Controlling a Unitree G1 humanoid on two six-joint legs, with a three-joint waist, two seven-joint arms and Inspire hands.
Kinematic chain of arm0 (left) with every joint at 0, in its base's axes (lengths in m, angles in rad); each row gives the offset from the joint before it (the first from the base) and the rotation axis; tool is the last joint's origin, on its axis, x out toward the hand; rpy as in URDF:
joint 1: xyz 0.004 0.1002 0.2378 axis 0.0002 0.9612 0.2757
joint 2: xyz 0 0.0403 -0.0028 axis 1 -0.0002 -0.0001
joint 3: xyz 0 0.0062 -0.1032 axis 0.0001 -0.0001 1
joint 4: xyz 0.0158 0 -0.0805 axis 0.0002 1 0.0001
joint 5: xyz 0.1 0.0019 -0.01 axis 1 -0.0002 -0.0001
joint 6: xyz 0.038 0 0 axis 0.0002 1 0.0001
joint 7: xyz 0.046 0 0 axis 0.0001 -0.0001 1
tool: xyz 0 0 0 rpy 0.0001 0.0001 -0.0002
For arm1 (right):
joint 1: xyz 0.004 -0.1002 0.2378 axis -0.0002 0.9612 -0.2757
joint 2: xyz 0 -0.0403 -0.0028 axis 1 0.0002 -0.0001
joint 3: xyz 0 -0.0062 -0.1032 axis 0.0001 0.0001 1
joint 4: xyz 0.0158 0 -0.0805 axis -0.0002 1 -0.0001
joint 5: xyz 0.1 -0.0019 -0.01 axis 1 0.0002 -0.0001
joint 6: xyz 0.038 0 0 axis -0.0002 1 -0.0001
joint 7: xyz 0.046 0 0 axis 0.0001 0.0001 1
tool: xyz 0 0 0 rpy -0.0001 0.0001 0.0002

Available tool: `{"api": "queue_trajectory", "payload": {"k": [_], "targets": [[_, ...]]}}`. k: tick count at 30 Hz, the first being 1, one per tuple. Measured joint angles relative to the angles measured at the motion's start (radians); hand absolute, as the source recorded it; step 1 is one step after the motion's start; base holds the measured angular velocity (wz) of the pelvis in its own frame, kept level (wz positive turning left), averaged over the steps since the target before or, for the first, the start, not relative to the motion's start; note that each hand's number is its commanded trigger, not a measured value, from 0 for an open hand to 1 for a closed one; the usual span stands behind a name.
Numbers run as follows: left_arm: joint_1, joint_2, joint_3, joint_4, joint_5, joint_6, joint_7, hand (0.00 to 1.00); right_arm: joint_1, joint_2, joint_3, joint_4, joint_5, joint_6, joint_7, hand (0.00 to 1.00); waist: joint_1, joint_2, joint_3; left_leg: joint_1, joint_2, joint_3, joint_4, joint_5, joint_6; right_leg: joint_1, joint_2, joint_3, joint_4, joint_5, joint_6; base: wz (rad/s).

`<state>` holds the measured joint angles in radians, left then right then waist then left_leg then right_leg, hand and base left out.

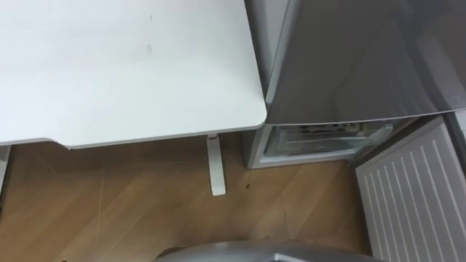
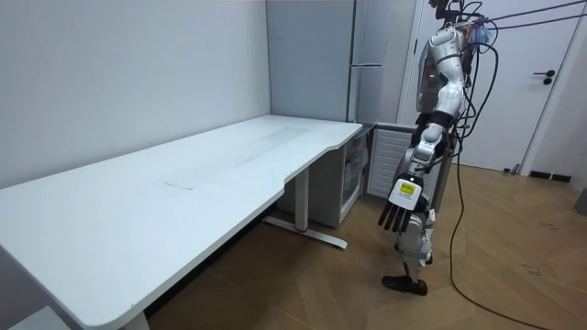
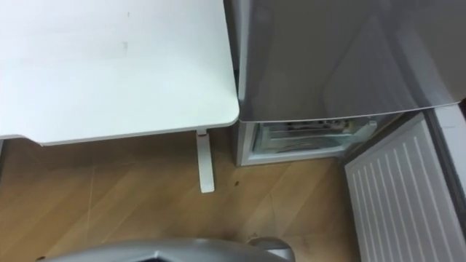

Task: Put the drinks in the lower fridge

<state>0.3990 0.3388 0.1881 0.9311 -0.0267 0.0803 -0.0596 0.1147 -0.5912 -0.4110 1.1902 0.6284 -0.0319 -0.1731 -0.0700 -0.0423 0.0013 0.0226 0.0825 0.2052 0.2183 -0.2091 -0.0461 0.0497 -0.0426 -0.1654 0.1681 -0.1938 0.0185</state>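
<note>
The grey fridge (image 1: 364, 58) stands to the right of the table, and its lower door (image 1: 415, 189) is swung open toward me at the right. Behind the door, the lower compartment (image 1: 320, 142) shows clear drawer fronts near the floor. In the room view I stand upright on the wooden floor just beside the open lower door (image 2: 390, 156), facing the fridge (image 2: 367, 55) and the table corner. My left hand (image 2: 396, 213) hangs at my side with straight fingers and holds nothing.
The white table (image 1: 109, 65) has its rounded corner almost against the fridge, and its white leg (image 1: 215, 167) stands on the floor in front of me. Wooden floor lies between me and the lower compartment. A white room door (image 2: 550, 82) is behind me.
</note>
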Motion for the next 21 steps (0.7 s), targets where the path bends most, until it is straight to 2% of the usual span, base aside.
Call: {"api": "queue_trajectory", "payload": {"k": [5, 8, 10, 11, 12, 15, 18, 21], "targets": [[-0.003, -0.015, -0.023, 0.013, 0.000, 0.004, -0.035, 0.00, 0.040, 0.028, 0.060, -0.042, -0.013, -0.012, 0.050, 0.00, 0.016, -0.012, 0.0005, 0.004, 0.010, 0.023, 0.000, -0.004, -0.005, 0.000, 0.009, 0.023, -0.005, 0.015, -0.005, -0.18], [-0.007, -0.018, -0.043, 0.012, 0.000, 0.007, -0.041, 0.00, 0.074, 0.036, 0.063, -0.087, -0.009, -0.021, 0.076, 0.00, 0.019, -0.010, -0.0006, 0.003, 0.013, 0.028, 0.000, -0.004, -0.006, 0.001, 0.013, 0.026, -0.016, 0.023, -0.007, -0.09], [-0.015, -0.018, -0.057, 0.012, 0.000, 0.007, -0.041, 0.00, 0.104, 0.050, 0.075, -0.139, 0.001, -0.023, 0.076, 0.00, 0.025, -0.010, -0.0005, 0.000, 0.015, 0.029, 0.000, -0.004, -0.006, 0.001, 0.016, 0.031, -0.015, 0.026, -0.009, -0.10], [-0.015, -0.022, -0.065, 0.012, 0.001, 0.007, -0.042, 0.00, 0.126, 0.070, 0.077, -0.177, 0.004, -0.026, 0.076, 0.00, 0.029, -0.009, -0.0006, 0.001, 0.016, 0.030, -0.003, -0.004, -0.006, 0.000, 0.019, 0.036, -0.016, 0.029, -0.010, -0.20], [-0.014, -0.029, -0.073, 0.012, 0.007, 0.009, -0.042, 0.00, 0.154, 0.085, 0.077, -0.213, 0.003, -0.035, 0.076, 0.00, 0.040, -0.009, -0.0005, 0.008, 0.018, 0.035, -0.007, -0.003, -0.007, 0.001, 0.021, 0.045, -0.017, 0.032, -0.011, -0.22], [-0.019, -0.051, -0.074, 0.012, 0.049, 0.015, -0.049, 0.00, 0.193, 0.116, 0.077, -0.276, 0.003, -0.065, 0.082, 0.00, 0.043, -0.010, -0.0002, 0.011, 0.019, 0.035, -0.013, -0.003, -0.007, -0.001, 0.024, 0.053, -0.018, 0.039, -0.012, -0.14], [-0.023, -0.065, -0.074, 0.022, 0.061, 0.021, -0.057, 0.00, 0.201, 0.151, 0.077, -0.302, 0.003, -0.095, 0.091, 0.00, 0.043, -0.010, -0.0001, 0.020, 0.020, 0.036, -0.014, -0.004, -0.007, 0.000, 0.025, 0.062, -0.018, 0.043, -0.013, -0.15], [-0.024, -0.076, -0.075, 0.036, 0.060, 0.022, -0.056, 0.00, 0.201, 0.167, 0.077, -0.302, 0.057, -0.124, 0.096, 0.00, 0.044, -0.009, 0.0001, 0.025, 0.021, 0.039, -0.012, -0.004, -0.007, -0.002, 0.026, 0.068, -0.019, 0.043, -0.013, -0.08]]}}
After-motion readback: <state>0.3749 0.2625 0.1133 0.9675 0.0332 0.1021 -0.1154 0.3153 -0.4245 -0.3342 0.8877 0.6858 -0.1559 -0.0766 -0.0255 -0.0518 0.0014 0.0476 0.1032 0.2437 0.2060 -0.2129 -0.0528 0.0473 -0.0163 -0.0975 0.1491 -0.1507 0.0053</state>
